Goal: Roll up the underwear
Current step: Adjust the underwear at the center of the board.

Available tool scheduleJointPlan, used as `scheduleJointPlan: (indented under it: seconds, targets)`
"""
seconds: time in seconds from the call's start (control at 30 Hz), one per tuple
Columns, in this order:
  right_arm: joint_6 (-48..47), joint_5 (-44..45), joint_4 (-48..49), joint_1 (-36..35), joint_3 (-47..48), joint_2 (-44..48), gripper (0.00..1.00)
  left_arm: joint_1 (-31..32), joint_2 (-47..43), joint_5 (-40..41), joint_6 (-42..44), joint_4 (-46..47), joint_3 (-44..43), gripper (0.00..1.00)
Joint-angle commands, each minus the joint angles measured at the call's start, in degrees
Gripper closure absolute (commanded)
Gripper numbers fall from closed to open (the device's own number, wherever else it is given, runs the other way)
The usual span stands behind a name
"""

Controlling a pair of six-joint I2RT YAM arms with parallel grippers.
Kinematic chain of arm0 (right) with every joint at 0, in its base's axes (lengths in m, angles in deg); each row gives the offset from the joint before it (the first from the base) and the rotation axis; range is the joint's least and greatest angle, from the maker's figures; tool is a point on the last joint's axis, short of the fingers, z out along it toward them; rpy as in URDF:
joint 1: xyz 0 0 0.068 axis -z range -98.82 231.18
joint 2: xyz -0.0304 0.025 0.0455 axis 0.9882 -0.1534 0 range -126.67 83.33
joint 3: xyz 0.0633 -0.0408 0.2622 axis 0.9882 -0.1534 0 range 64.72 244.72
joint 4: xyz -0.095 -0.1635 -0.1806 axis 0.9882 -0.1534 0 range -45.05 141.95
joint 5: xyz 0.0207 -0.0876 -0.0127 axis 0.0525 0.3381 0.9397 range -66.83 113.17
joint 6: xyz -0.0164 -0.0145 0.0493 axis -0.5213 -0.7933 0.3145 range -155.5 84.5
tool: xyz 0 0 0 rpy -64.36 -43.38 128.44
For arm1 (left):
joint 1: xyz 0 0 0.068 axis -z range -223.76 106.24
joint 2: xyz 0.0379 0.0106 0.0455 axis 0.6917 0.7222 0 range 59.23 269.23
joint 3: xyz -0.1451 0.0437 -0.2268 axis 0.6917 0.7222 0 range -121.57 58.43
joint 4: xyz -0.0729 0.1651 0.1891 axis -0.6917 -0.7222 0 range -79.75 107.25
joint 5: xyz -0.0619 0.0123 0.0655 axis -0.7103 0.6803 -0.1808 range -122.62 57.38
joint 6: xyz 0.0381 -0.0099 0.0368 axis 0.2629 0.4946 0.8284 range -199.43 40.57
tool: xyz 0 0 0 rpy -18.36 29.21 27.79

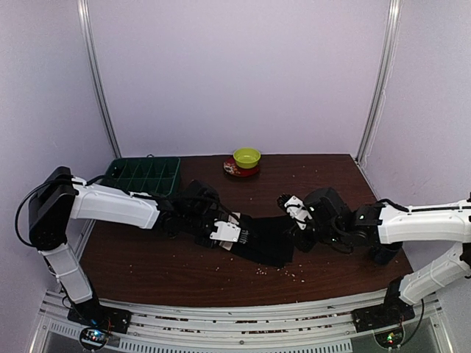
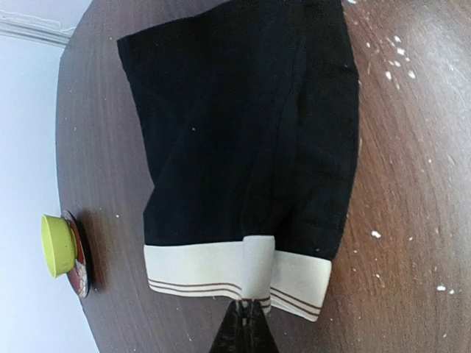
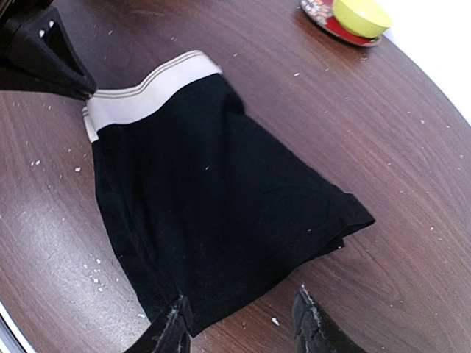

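One piece of underwear (image 1: 266, 240), plain black with a white waistband (image 2: 195, 266), lies flat on the brown table between the arms. My left gripper (image 1: 232, 233) is shut on the middle of the waistband, pinching a small fold of it (image 2: 249, 305). At the opposite black hem stands my right gripper (image 1: 297, 222), open (image 3: 240, 301). Its left finger (image 3: 171, 327) touches the hem's corner, while the right finger (image 3: 313, 327) is over bare table. In the right wrist view the fabric (image 3: 213, 198) spreads out toward the left gripper's dark body (image 3: 44, 55).
A green compartment tray (image 1: 143, 175) sits at the back left. A yellow-green bowl (image 1: 246, 157) on a red saucer stands at the back centre. White crumbs (image 1: 293, 274) are scattered on the table near the front edge.
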Motion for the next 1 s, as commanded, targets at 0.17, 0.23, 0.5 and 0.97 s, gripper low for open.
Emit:
scheduleJointPlan:
  seconds: [0.17, 0.23, 0.5, 0.97]
  targets:
    - [-1.8, -4.9, -0.8, 0.2, 1.2, -3.8, 0.52, -2.4, -1.0, 0.2, 2.3, -1.2, 1.5, 1.00]
    - [-2.3, -5.9, -1.1, 0.1, 1.4, -4.7, 0.51, -2.9, -1.7, -0.2, 2.1, -0.8, 1.8, 1.00]
    - [-2.8, -3.0, -2.8, -4.5, 2.9, -10.5, 0.36, -3.7, -0.1, -0.7, 2.2, -2.0, 2.0, 1.00]
    - [0.1, 5.8, 2.1, -8.9, 7.4, -24.7, 0.41, -4.1, -1.2, -2.3, -0.9, -1.9, -0.3, 1.00]
